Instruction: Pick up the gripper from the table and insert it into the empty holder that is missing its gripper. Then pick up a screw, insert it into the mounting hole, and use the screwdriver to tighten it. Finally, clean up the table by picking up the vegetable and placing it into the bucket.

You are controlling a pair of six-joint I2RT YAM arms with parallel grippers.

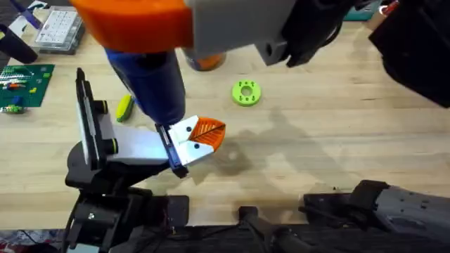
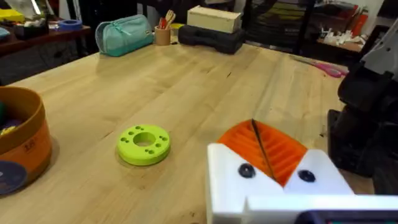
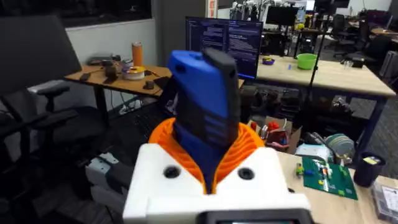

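The orange ribbed gripper point(image 1: 209, 132) point(image 2: 267, 146) sits in the white holder point(image 1: 184, 140) point(image 2: 273, 190) at the end of my left arm. Two dark screw heads show on the holder's face. My right gripper point(image 1: 140, 24) point(image 3: 208, 162) reaches across from above, shut on the blue screwdriver point(image 1: 151, 77) point(image 3: 205, 118). The screwdriver's thin bit comes down onto the holder beside the orange piece. The yellow-green vegetable point(image 1: 124, 107) lies on the table point(image 1: 316, 140) left of the screwdriver. The orange-brown bucket point(image 1: 205, 62) point(image 2: 22, 146) is half hidden behind my right arm.
A round green disc point(image 1: 246, 93) point(image 2: 143, 144) lies right of the holder. A green circuit board point(image 1: 24, 84) and a clear parts box point(image 1: 60, 28) are at the far left. A teal pouch point(image 2: 124, 34) and a black case point(image 2: 211, 38) stand at the table's far end.
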